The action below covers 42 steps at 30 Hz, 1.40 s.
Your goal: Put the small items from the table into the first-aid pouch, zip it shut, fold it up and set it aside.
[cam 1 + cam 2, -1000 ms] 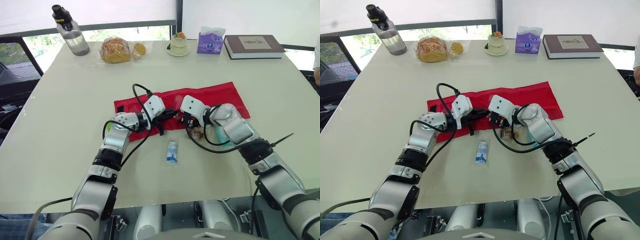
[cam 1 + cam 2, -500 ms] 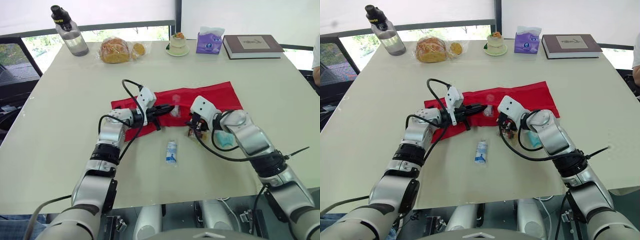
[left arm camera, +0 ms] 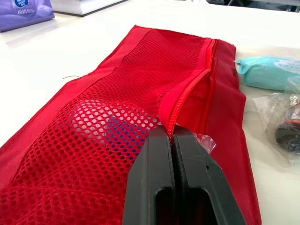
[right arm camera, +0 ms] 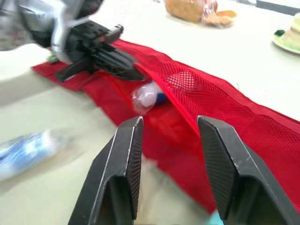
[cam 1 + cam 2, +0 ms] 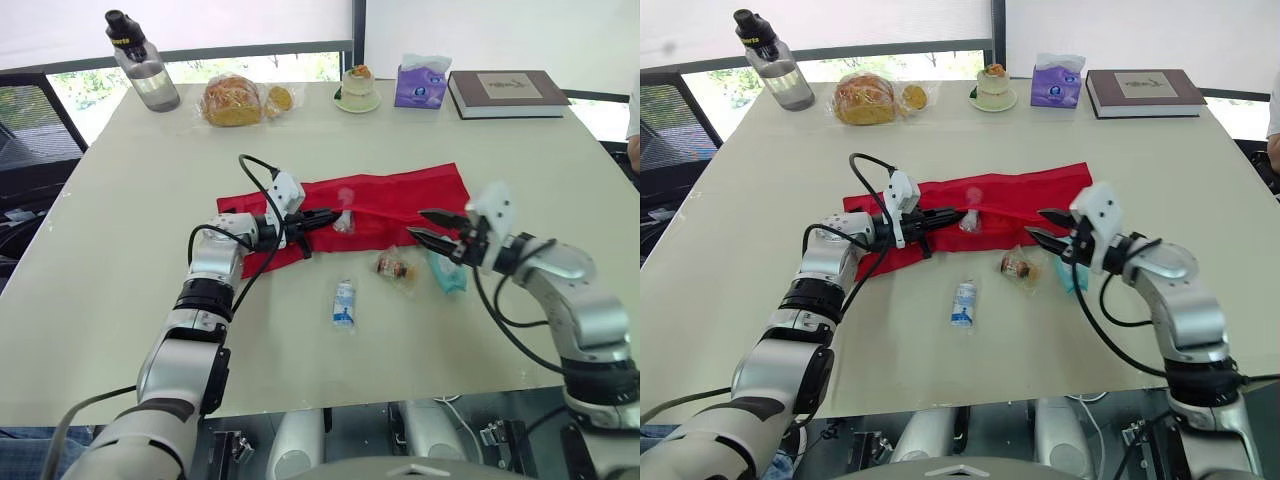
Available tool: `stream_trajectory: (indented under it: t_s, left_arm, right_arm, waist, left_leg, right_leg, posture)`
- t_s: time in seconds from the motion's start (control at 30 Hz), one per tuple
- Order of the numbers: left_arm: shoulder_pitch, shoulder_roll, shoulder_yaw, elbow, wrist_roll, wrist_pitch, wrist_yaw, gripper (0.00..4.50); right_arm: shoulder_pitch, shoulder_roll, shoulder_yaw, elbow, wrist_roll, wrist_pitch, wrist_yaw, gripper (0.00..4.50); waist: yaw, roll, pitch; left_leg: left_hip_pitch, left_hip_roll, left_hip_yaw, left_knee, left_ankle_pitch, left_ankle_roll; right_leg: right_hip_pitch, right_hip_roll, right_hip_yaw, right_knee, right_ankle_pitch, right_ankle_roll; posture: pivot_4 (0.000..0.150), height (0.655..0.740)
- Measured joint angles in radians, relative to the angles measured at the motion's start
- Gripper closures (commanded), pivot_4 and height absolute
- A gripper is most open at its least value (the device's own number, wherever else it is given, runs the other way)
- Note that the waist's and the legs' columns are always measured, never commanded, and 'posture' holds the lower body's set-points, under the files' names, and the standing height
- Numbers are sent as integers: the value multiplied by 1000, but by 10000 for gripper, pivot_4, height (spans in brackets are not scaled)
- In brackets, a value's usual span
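The red first-aid pouch (image 5: 400, 195) lies flat in the middle of the table. My left gripper (image 5: 325, 215) is shut on the zipper edge of its mesh pocket (image 3: 117, 93), holding it up a little. A small clear-wrapped item (image 5: 345, 222) rests at that opening. My right gripper (image 5: 422, 224) hovers open to the right, with nothing between its fingers (image 4: 126, 154). In front of the pouch lie a blue-and-white tube (image 5: 343, 302), a clear-wrapped brown item (image 5: 395, 266) and a teal packet (image 5: 445, 272) just under the right gripper.
Along the far edge stand a water bottle (image 5: 140, 70), bagged bread (image 5: 232, 100), a small cake on a plate (image 5: 357, 88), a purple tissue pack (image 5: 420, 85) and a book (image 5: 505, 92). Bare table (image 5: 120, 300) spreads on both sides.
My right gripper has drawn back from the pouch to the right and now stands open. The clear-wrapped brown item lies on the table. The left gripper still pinches the pocket edge.
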Motion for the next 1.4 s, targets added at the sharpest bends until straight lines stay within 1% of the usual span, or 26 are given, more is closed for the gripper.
stream_trajectory:
  t_s: [0.03,0.07,0.1,0.17,0.2,0.33,0.57,0.7,0.8,0.83,0.93,1.03,1.1,1.2,1.27,1.4]
  left_arm:
    - [0,0,0,1,2,-2,0,45000]
    - [-1,0,0,1,5,-6,-1,45000]
    - [-1,2,0,1,8,-11,-2,45000]
    - [0,5,0,2,9,-16,-5,45000]
    - [1,6,0,2,10,-21,-9,45000]
    - [7,13,0,2,19,-38,-19,45000]
    - [6,20,0,19,27,-52,-31,45000]
    - [1,22,0,46,30,-71,-36,45000]
    - [-14,22,0,66,34,-82,-36,45000]
    - [-18,22,0,71,37,-88,-36,45000]
    - [-19,20,0,82,46,-94,-38,45000]
    - [-24,20,0,90,47,-97,-38,45000]
    - [-32,22,0,93,50,-98,-39,45000]
    - [-45,23,0,97,57,-99,-46,45000]
    - [-46,24,0,97,58,-99,-47,45000]
    - [-46,27,-5,98,66,-98,-62,45000]
  right_arm:
    - [10,-9,-12,-4,13,-1,10,21134]
    - [30,-26,-35,-14,50,6,28,17809]
    - [74,-68,-86,-40,121,25,66,12215]
    - [120,-118,-160,-65,205,46,108,3653]
    - [147,-146,-192,-79,239,53,131,1275]
    - [243,-235,-304,-104,339,54,210,1275]
    - [311,-365,-488,-141,485,76,262,1275]
    - [336,-403,-541,-156,525,80,261,1275]
    - [348,-408,-545,-182,544,81,247,1275]
    - [347,-408,-536,-191,543,79,235,1275]
    - [327,-395,-454,-225,486,54,164,1275]
    - [307,-384,-377,-261,462,55,102,1275]
    - [273,-372,-277,-306,440,66,41,1275]
    - [201,-323,-40,-337,353,54,-4,1275]
    - [183,-320,1,-333,323,44,-4,1275]
    - [8,-265,252,-220,143,-29,19,1275]
  waist:
    - [0,0,0]
    - [0,0,0]
    - [3,0,0]
    - [5,0,0]
    - [5,0,0]
    - [3,0,0]
    - [7,0,0]
    - [8,-1,0]
    - [9,-1,0]
    - [9,-1,0]
    - [9,-1,0]
    - [10,-1,0]
    - [11,-1,0]
    - [13,-1,0]
    - [16,-1,0]
    - [17,-1,0]
  left_leg:
    - [0,0,0,0,0,0]
    - [0,0,0,0,0,0]
    - [0,0,0,0,0,0]
    - [0,0,0,0,0,0]
    - [0,0,0,0,0,0]
    - [1,0,0,0,0,0]
    - [1,0,0,1,0,0]
    - [1,0,0,1,0,0]
    - [1,0,0,1,0,0]
    - [1,0,0,1,0,0]
    - [1,0,0,1,0,0]
    - [0,0,0,1,0,0]
    - [0,0,0,2,0,0]
    - [0,0,0,2,0,0]
    - [0,0,0,3,0,0]
    - [0,0,1,5,0,0]
  right_leg:
    - [0,0,0,0,0,0]
    - [0,0,0,0,0,0]
    - [0,0,0,0,0,0]
    - [1,0,0,-1,0,0]
    - [1,0,0,-1,0,0]
    - [1,0,0,0,0,0]
    - [1,0,0,-1,0,0]
    - [1,0,0,-1,0,1]
    - [1,0,0,-1,0,1]
    - [1,0,0,-1,0,1]
    - [1,0,0,-1,0,1]
    - [1,0,0,-1,0,1]
    - [1,0,0,-1,0,1]
    - [1,0,0,-1,0,1]
    - [1,0,0,-1,0,1]
    - [1,0,0,0,0,1]
  posture:
    - [1500,7332]
    - [1500,7332]
    - [1500,7332]
    - [1500,7332]
    - [1500,7332]
    - [1500,7332]
    - [1500,7332]
    - [1500,7332]
    - [1500,7332]
    - [1500,7332]
    - [1500,7332]
    - [1500,7332]
    - [1500,7332]
    - [1500,7332]
    - [1500,7332]
    - [1500,7332]
